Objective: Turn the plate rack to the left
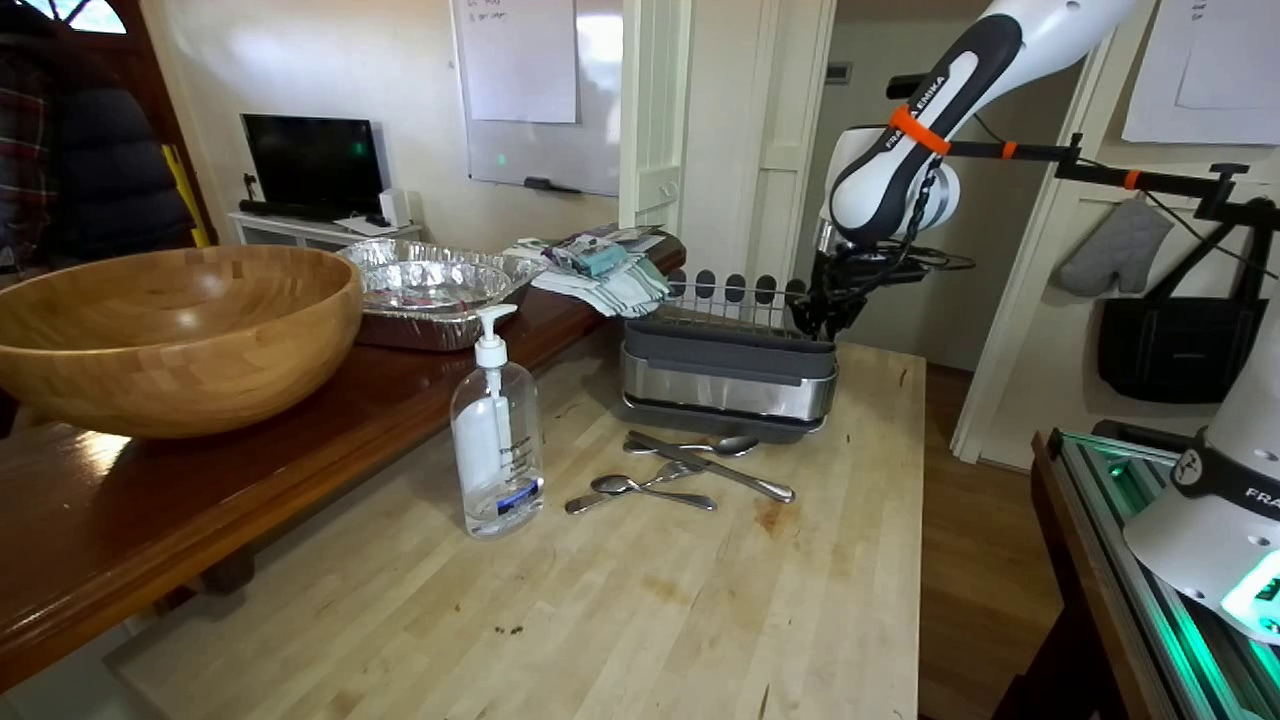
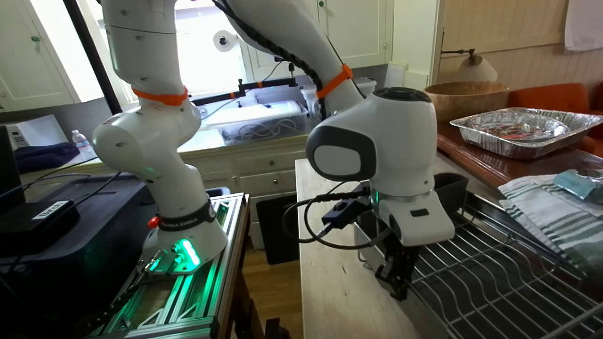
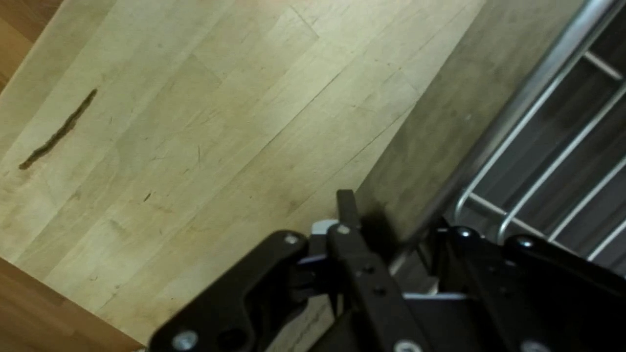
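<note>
The plate rack (image 1: 725, 388) stands at the far end of the light wooden table, a silver-grey metal tray with a dark grey bin along its near side and dark-tipped prongs behind. In an exterior view its wire frame (image 2: 499, 287) fills the lower right. In the wrist view its metal side rim (image 3: 530, 93) runs diagonally at the right. My gripper (image 1: 822, 322) points down at the rack's side edge; it also shows low at the rim (image 2: 398, 285). In the wrist view my gripper (image 3: 391, 222) is closed on the rim, one finger outside the rim and one inside, with a gap visible between them.
Crossed utensils (image 1: 690, 470) lie in front of the rack. A clear soap bottle (image 1: 497, 450) stands nearer. A big wooden bowl (image 1: 180, 340), foil trays (image 1: 430, 280) and striped towels (image 1: 600, 285) sit on the higher dark table alongside. The table's edge (image 1: 922, 500) drops to the floor.
</note>
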